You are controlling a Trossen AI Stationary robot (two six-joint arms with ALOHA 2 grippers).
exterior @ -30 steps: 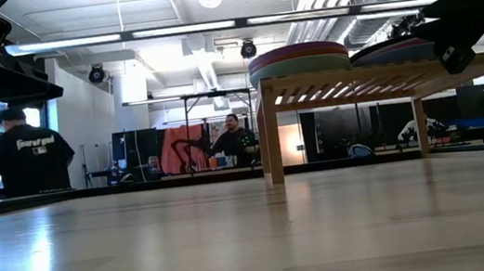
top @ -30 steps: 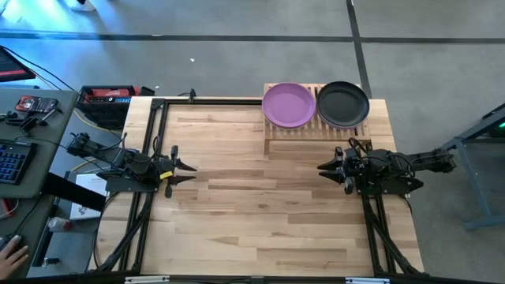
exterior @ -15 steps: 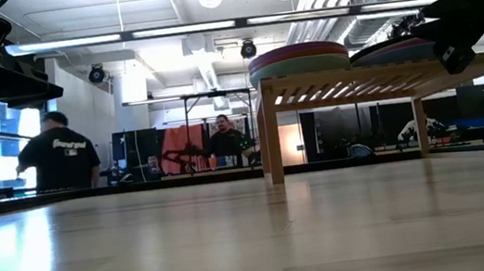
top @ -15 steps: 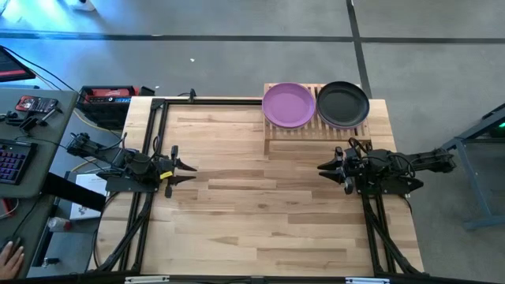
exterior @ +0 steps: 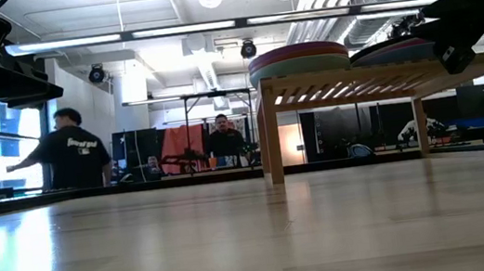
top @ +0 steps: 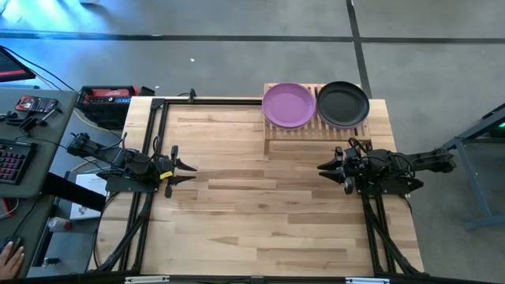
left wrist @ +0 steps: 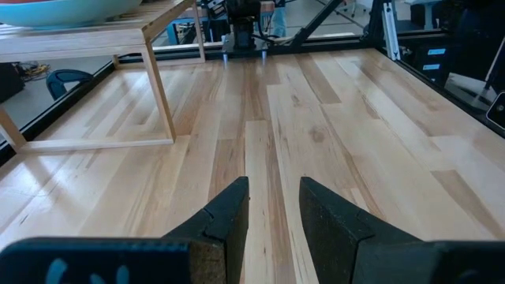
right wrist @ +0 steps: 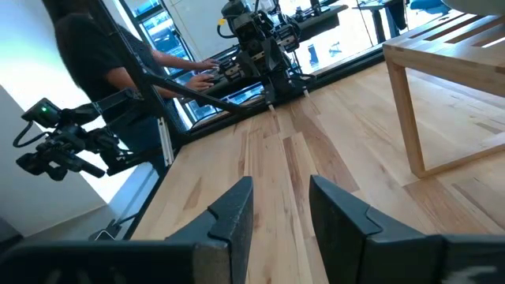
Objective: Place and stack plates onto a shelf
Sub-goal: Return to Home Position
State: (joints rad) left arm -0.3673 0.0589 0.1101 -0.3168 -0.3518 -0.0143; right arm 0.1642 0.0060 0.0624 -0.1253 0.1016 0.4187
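The bamboo shelf (top: 309, 132) stands at the table's far right corner. Two stacks of plates rest on its slats: a purple plate (top: 288, 105) tops the left one and a black plate (top: 342, 104) tops the right one. The low view shows both stacks (exterior: 297, 57) (exterior: 396, 49) edge-on above the shelf's top (exterior: 382, 72). My left gripper (top: 190, 172) hovers open at the table's left edge, and its fingers (left wrist: 274, 207) hold nothing. At the right edge, just in front of the shelf, my right gripper (top: 322, 168) also hovers open and empty (right wrist: 282, 207).
Bare wooden tabletop (top: 260, 205) spreads between the two arms and toward the near edge. A black frame (top: 158, 102) borders the table's left and far sides. People (exterior: 76, 157) are in the room beyond the table, and a hand (top: 9, 254) rests at a desk on the left.
Both arms and the plates have kept still. A person in the room behind the table has walked to the right in the low view.
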